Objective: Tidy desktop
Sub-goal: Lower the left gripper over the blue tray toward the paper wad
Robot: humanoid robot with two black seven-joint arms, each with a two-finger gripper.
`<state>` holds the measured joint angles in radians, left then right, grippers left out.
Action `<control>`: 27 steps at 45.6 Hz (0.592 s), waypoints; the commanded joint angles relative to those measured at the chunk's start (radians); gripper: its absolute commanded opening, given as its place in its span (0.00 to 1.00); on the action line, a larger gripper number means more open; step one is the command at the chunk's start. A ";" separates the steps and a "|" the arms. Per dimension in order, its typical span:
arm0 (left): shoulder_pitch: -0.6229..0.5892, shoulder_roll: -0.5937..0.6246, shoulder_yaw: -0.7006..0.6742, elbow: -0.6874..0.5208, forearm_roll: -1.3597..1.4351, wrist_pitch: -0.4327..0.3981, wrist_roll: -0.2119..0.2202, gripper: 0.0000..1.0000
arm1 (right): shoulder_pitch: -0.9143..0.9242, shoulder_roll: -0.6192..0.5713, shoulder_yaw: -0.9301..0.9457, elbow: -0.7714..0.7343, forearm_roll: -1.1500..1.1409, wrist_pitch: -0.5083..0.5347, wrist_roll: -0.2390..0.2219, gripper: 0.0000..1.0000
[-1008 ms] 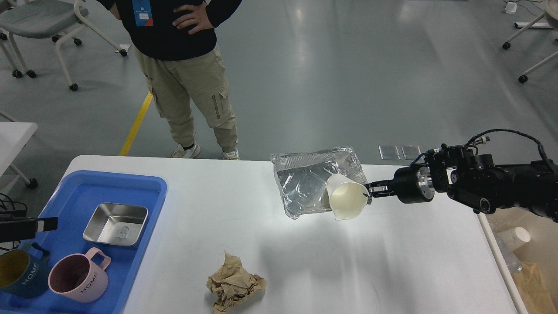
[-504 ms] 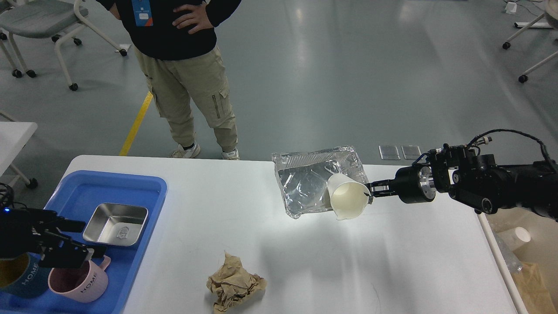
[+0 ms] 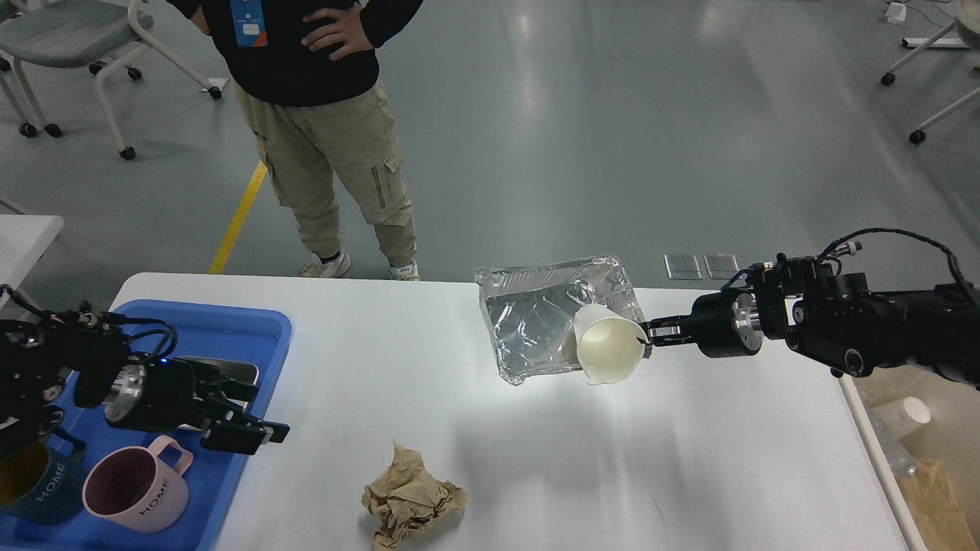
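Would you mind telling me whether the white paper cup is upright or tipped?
Tipped. The paper cup leans with its open mouth facing the camera, rim pinched by the right end effector, above the foil tray.

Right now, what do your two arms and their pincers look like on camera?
Both arms are black and chunky, each with a silver metal ring at the wrist. The right pincer has slim dark fingers; a black cable loops above that arm. The left pincer has blocky black fingers, thin black wires near its wrist and a small blue light.
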<state>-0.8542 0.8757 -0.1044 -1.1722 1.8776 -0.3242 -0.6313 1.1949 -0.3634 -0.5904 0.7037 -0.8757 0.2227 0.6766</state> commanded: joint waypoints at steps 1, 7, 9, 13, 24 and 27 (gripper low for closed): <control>-0.020 -0.087 0.002 0.037 0.025 0.002 -0.053 0.94 | 0.000 -0.011 0.000 0.000 0.000 0.000 0.000 0.00; -0.037 -0.158 0.002 0.072 0.063 -0.001 -0.077 0.94 | -0.001 -0.017 0.000 0.000 0.000 0.000 0.000 0.00; -0.048 -0.173 0.002 0.078 0.069 -0.003 -0.087 0.94 | -0.001 -0.017 0.001 0.000 0.000 0.000 0.000 0.00; -0.068 -0.204 0.035 0.082 0.072 -0.004 -0.099 0.94 | -0.001 -0.017 0.003 0.000 0.000 -0.002 0.001 0.00; -0.143 -0.285 0.195 0.149 0.072 0.002 -0.099 0.94 | -0.001 -0.020 0.017 0.000 0.000 -0.002 0.000 0.00; -0.155 -0.326 0.226 0.170 0.072 0.004 -0.099 0.94 | -0.001 -0.026 0.018 0.002 0.000 -0.002 0.001 0.00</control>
<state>-0.9856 0.6132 0.0676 -1.0360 1.9497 -0.3238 -0.7300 1.1935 -0.3814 -0.5763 0.7046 -0.8758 0.2208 0.6766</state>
